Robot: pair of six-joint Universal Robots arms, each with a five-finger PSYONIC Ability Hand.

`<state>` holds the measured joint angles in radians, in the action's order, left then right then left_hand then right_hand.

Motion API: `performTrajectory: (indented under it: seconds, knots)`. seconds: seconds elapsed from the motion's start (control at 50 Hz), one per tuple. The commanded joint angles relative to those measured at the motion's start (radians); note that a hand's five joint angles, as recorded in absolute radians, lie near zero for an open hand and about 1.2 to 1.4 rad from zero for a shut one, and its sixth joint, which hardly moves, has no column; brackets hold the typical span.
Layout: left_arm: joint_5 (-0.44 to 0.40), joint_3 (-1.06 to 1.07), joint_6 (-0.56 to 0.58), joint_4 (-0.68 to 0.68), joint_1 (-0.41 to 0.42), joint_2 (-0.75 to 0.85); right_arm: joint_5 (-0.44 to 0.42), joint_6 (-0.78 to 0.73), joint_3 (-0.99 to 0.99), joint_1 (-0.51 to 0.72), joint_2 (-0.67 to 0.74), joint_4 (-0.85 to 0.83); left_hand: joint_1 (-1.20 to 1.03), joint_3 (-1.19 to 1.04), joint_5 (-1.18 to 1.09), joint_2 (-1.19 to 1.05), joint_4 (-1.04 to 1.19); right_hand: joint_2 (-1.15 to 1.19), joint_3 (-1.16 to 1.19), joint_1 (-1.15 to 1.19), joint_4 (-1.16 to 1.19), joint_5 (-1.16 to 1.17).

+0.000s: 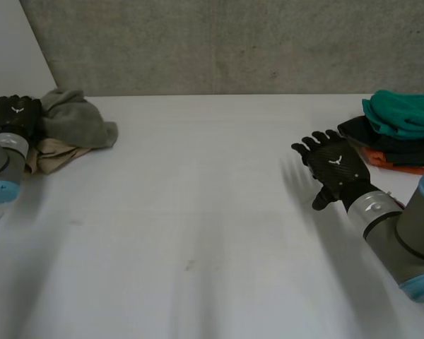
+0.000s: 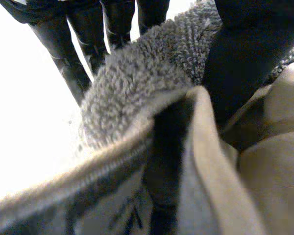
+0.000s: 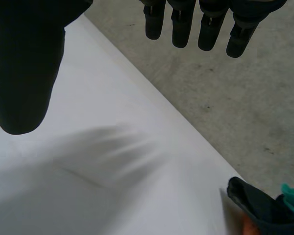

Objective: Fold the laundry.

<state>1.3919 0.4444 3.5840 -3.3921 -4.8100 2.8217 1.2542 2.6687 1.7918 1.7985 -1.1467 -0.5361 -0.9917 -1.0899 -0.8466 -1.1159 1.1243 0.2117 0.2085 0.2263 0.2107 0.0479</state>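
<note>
At the table's far left edge lies a heap of laundry: a grey towel (image 1: pixel 74 116) on top of a beige cloth (image 1: pixel 53 157). My left hand (image 1: pixel 18 116) rests on the heap's left side. In the left wrist view its fingers (image 2: pixel 71 58) and thumb (image 2: pixel 245 54) close from both sides on a fold of the grey towel (image 2: pixel 137 83), with the beige cloth (image 2: pixel 279 161) under the palm. My right hand (image 1: pixel 336 169) hovers over the table's right side. It is open, with straight fingers (image 3: pixel 186 24) and thumb (image 3: pixel 24 63) holding nothing.
A stack of folded clothes stands at the right edge: a teal piece (image 1: pixel 399 116) on a black one (image 1: pixel 381 145) and an orange one (image 1: pixel 396 162). The white table (image 1: pixel 212 212) stretches between the two hands. A grey wall runs behind it.
</note>
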Motion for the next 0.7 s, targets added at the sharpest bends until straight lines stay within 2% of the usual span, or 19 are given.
performTrajectory:
  seconds: [0.02, 0.14, 0.28, 0.38, 0.52, 0.6, 0.66, 0.7]
  knots:
    - [0.030, 0.120, -0.085, -0.073, 0.035, -0.195, 0.001, 0.020, 0.000, -0.011, -0.016, -0.007, -0.405, -0.306, -0.375, -0.280, 0.272, -0.037, -0.034, -0.052, -0.036, -0.048]
    - [-0.014, 0.324, -0.244, -0.183, 0.111, -0.499, 0.005, 0.030, 0.003, -0.010, -0.030, -0.008, -0.405, -0.306, -0.375, -0.280, 0.272, -0.037, -0.034, -0.052, -0.036, -0.048]
    - [-0.059, 0.511, -0.401, -0.188, 0.225, -0.778, 0.022, 0.040, 0.008, -0.019, -0.053, -0.010, -0.405, -0.306, -0.375, -0.280, 0.272, -0.037, -0.034, -0.052, -0.036, -0.048]
    - [-0.071, 0.669, -0.537, -0.190, 0.347, -0.938, 0.030, 0.063, 0.012, -0.030, -0.074, -0.013, -0.405, -0.306, -0.375, -0.280, 0.272, -0.037, -0.034, -0.052, -0.036, -0.048]
    - [-0.105, 0.891, -0.620, -0.176, 0.530, -0.972, 0.044, 0.089, 0.018, -0.056, -0.107, -0.021, -0.405, -0.306, -0.375, -0.280, 0.272, -0.037, -0.034, -0.052, -0.036, -0.048]
    - [-0.129, 1.045, -0.619, -0.153, 0.628, -0.908, 0.059, 0.100, 0.009, -0.068, -0.120, -0.015, -0.405, -0.306, -0.375, -0.280, 0.272, -0.037, -0.034, -0.052, -0.036, -0.048]
    - [-0.136, 1.109, -0.608, -0.141, 0.667, -0.848, 0.065, 0.112, 0.000, -0.071, -0.131, 0.002, -0.405, -0.306, -0.375, -0.280, 0.272, -0.037, -0.034, -0.052, -0.036, -0.048]
    - [-0.137, 1.136, -0.585, -0.128, 0.679, -0.799, 0.065, 0.119, -0.011, -0.070, -0.134, 0.033, 0.048, 0.146, 0.077, 0.172, -0.181, -0.037, -0.034, -0.052, -0.036, -0.048]
